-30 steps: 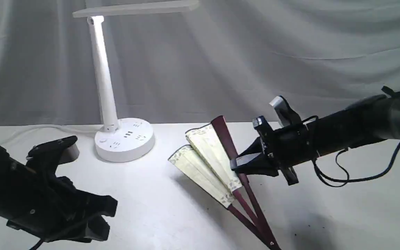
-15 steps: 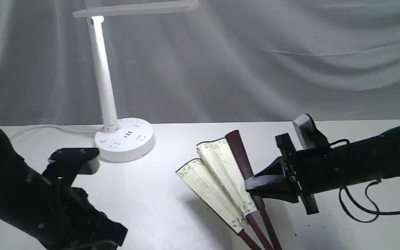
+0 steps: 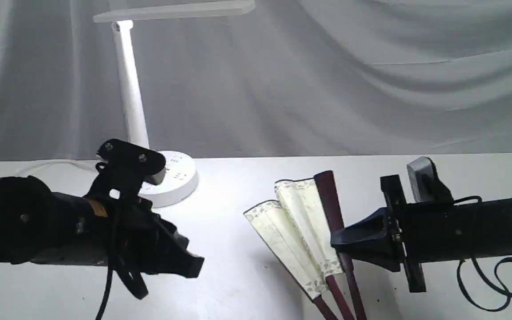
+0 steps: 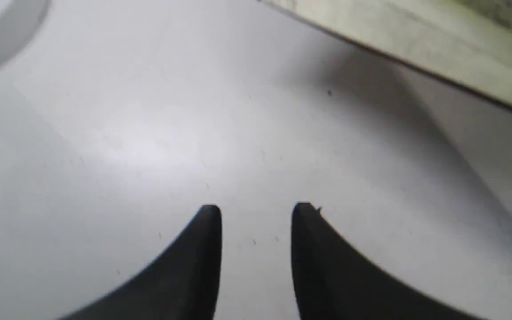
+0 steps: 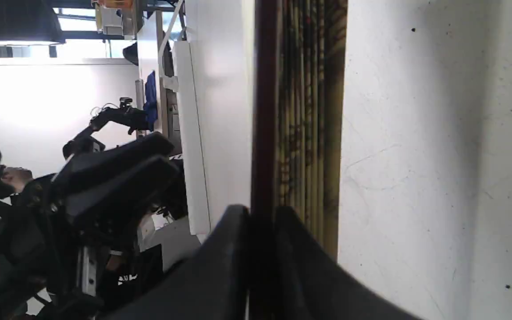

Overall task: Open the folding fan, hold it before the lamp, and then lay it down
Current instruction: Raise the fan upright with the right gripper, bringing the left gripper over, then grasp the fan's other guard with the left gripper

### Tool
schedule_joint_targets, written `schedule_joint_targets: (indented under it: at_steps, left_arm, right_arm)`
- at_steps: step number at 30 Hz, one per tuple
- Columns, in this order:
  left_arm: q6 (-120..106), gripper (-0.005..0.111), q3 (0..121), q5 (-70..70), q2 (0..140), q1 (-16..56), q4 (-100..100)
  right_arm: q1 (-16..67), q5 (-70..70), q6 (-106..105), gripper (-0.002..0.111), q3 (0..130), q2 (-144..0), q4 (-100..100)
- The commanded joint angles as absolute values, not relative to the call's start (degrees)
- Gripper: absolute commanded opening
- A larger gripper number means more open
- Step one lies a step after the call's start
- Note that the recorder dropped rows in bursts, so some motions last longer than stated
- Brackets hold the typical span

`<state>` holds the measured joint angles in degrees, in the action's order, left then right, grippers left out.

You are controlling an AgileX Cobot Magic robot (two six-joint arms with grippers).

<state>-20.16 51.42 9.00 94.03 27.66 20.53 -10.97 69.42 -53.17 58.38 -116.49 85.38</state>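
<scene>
The table [image 3: 234, 195] is showing a bare white stretch down its middle, running from the far edge towards the near edge, between the two arms. One folding fan [image 3: 302, 222] is sitting right of centre, close to the near edge, only partly spread: two bundles of cream pleats are leaning towards the far edge, and three dark ribs are converging towards the near edge (I cannot tell whether it is resting on the surface or being held just off it). The right gripper [image 3: 340, 242] is reaching in from the right edge and pinching the fan's outer rib [image 3: 334, 209]; its wrist view is showing the two fingers pressed against either side of that rib [image 5: 262, 213]. The left gripper [image 3: 194, 266] is hanging over the near-left part of the table, fingers parted around nothing [image 4: 256, 211], with the fan's edge beyond them. One lamp [image 3: 131, 102] is standing at the far edge, left of centre, well apart from the fan, and the left arm is crossing in front of its round base. One white cord [image 3: 60, 162] is trailing along the far edge towards the far-left corner. Grey cloth [image 3: 327, 89] is hanging behind.
</scene>
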Motion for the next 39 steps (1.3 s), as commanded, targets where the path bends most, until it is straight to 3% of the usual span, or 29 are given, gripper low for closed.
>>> schedule_joint_targets:
  at_steps: [1,14,20,30,39]
  left_arm:
    - [-19.94,0.028,51.03,0.78,94.05,28.0,20.62]
    - [8.09,0.027,38.53,-34.12,96.06,28.0,11.73]
    - [25.34,0.027,37.65,-40.14,101.7,28.0,-2.22]
    - [49.99,0.028,37.65,-42.01,106.27,28.0,-7.06]
    - [63.66,0.058,37.78,-47.7,107.77,28.0,-10.21]
  right_arm:
    - [-11.36,69.96,-54.2,0.0,58.1,-115.53,89.05]
    - [-11.36,69.96,-58.23,0.0,58.1,-115.53,95.89]
    - [-11.36,69.96,-59.31,0.0,58.1,-115.53,95.72]
    - [-11.36,69.96,-59.96,0.0,58.1,-115.53,95.33]
    - [-11.36,69.96,-60.08,0.0,58.1,-115.53,95.33]
